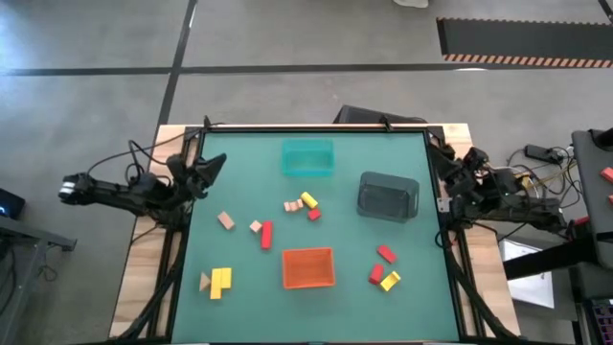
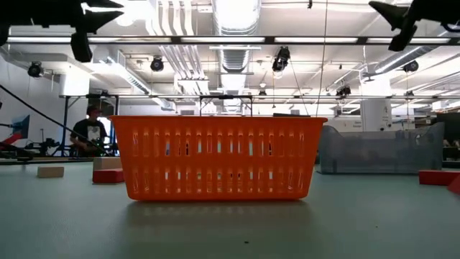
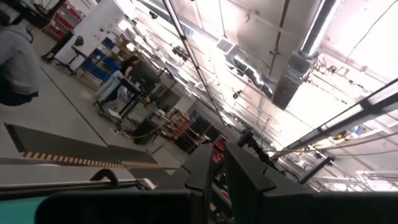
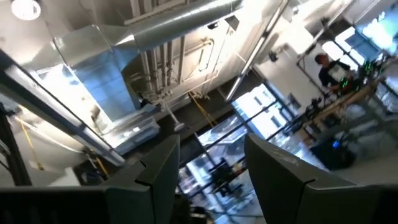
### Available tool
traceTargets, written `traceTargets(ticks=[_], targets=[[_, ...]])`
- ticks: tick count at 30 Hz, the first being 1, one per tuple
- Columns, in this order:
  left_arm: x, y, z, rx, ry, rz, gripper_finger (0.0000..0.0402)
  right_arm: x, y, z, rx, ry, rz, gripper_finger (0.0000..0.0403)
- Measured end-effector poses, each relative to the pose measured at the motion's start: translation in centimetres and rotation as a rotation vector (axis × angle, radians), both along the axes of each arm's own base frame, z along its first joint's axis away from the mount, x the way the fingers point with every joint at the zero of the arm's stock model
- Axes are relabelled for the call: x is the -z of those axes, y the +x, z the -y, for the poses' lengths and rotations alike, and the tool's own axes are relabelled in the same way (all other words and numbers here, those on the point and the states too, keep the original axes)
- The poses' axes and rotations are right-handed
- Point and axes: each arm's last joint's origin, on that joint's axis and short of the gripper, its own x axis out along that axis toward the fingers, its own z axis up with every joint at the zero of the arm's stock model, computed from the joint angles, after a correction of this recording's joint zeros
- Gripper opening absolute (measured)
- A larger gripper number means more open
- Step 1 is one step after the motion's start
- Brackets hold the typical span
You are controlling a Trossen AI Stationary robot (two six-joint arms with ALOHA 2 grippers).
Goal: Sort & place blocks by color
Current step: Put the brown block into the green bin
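Industrial robotics lab: exposed silver ductwork (image 4: 186, 22) and pipes overhead, hazard-striped floor mat (image 1: 522, 43) upper right, workbenches in the background with a person (image 2: 90, 129) at far left.

3 trays (image 1: 382, 196) mid-table; blocks (image 1: 266, 234) scattered between and beside them, none inside.

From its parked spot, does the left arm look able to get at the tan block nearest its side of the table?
Probably yes. The left gripper sits shut at the table's left edge, and the tan block lies alone on open mat, with no tray or other block between them.
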Motion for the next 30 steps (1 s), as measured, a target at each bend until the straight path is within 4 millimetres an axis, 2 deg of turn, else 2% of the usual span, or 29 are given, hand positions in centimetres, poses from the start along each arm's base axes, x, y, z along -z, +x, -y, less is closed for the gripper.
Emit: traceTargets(ticks=[9, 12, 18, 22, 25, 28, 30], targets=[[-3.4, 1.4, 0.2, -0.012, -0.016, -0.004, 0.0024, -3.3, 0.3, 0.0, 0.064, -0.092, -0.095, 0.0171], [-4.2, 2.0, 0.3, 0.018, -0.086, -0.053, 0.002, -4.3, 0.8, 0.1, 0.092, -0.136, -0.154, 0.0171], [-3.9, 3.8, 0.8, 0.125, -0.333, -0.348, 0.0002, -6.1, 2.3, 0.3, 0.148, -0.23, -0.246, 0.0171], [-3.2, 4.6, 1.3, 0.216, -0.495, -0.613, 0.0001, -7.2, 3.4, 0.4, 0.176, -0.279, -0.292, 0.0171], [-3.3, 5.4, 1.9, 0.321, -0.6, -0.789, 0.0, -7.7, 5.0, 0.6, 0.176, -0.29, -0.344, 0.0171], [-2.7, 6.7, 2.6, 0.432, -0.654, -0.977, 0.0, -8.2, 6.3, 0.8, 0.195, -0.272, -0.378, 0.0171], [-2.4, 7.7, 3.0, 0.527, -0.621, -1.071, 0.0, -8.4, 7.0, 0.9, 0.216, -0.262, -0.398, 0.0171]])
